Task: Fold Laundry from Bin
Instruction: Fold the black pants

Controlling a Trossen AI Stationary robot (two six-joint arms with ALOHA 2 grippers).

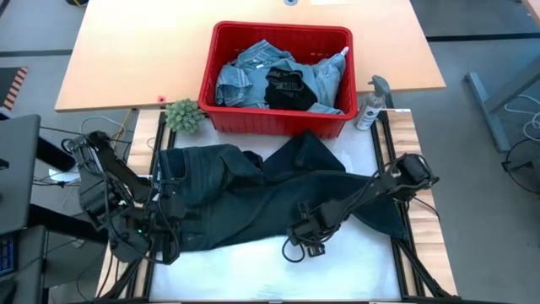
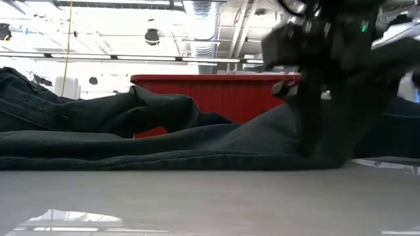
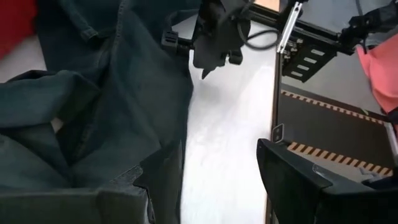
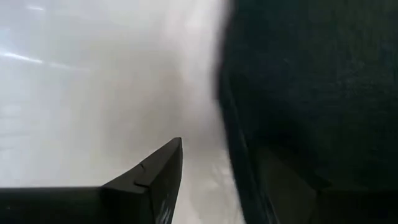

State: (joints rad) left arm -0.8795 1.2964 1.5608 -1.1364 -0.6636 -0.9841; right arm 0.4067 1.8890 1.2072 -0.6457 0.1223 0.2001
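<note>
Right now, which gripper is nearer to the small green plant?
Left. The left gripper is high above the dark jeans' left end, near the plant; the right gripper is farther off.

High view: overhead, looking straight down on the whole table (image 1: 337, 262), both arms, and the red bin (image 1: 278, 80) at its far edge.
Low view: at tabletop height, close to the dark jeans (image 2: 164, 147), facing the bin (image 2: 216, 88) and room behind.
Left wrist view: from well above the jeans, facing across toward the right gripper (image 3: 214, 46).
Right wrist view: very near, sharing jeans and tabletop.
</note>
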